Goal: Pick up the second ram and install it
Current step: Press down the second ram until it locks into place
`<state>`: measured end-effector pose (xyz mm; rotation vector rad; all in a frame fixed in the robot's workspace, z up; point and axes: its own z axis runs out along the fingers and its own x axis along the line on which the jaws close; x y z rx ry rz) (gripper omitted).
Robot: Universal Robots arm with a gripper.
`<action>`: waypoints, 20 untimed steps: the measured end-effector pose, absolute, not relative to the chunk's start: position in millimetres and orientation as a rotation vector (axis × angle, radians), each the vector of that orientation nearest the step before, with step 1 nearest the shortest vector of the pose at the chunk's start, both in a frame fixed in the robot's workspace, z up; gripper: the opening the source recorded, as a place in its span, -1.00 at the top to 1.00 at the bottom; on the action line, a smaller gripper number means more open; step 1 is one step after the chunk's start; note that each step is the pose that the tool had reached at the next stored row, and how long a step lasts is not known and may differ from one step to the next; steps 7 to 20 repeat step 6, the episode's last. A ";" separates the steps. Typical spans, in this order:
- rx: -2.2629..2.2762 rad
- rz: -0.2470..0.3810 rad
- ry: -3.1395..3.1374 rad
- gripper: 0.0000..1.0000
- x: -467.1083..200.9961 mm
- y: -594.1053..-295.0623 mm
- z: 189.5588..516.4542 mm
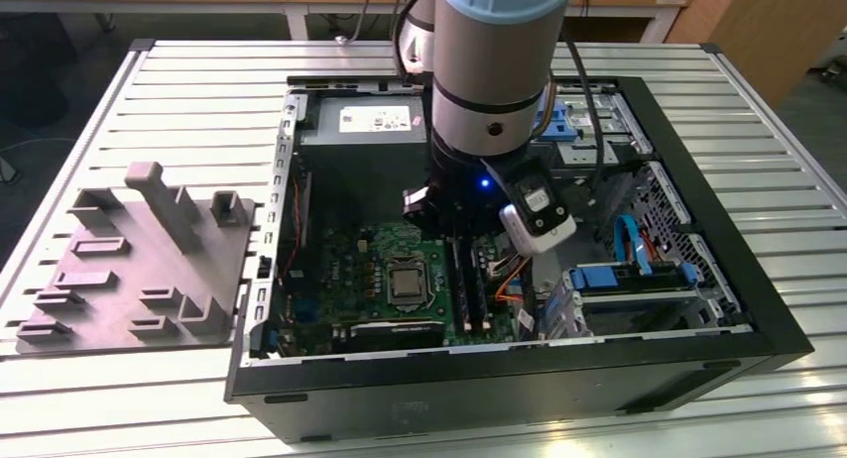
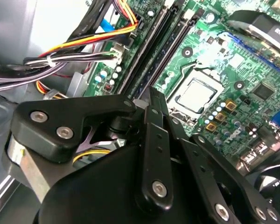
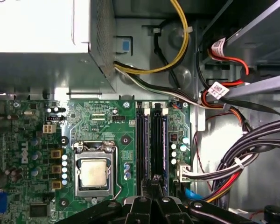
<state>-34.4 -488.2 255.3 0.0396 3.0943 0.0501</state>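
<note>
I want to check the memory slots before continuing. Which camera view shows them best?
The first wrist view: the memory slots run straight and unobstructed beside the processor socket. The second wrist view shows them slanted, partly behind the gripper; the exterior view shows thin dark strips.

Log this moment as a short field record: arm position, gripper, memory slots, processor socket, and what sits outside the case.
arm: reaching down into the open computer case, over the motherboard
gripper: low over the memory slots, fingers close together at the slot line
second ram: not held; cannot tell whether it is seated
processor socket: beside the slots, metal lid bare
cables: bundle on the slots' far side from the socket
outside the case: grey fixture block at the exterior view's left
</note>
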 end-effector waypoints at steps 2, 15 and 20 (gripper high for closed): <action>0.040 0.050 3.094 0.80 -34.4 -488.2 255.2; 0.040 0.050 3.094 0.80 -34.4 -488.2 255.6; 0.040 0.050 3.094 0.80 -34.4 -488.2 255.6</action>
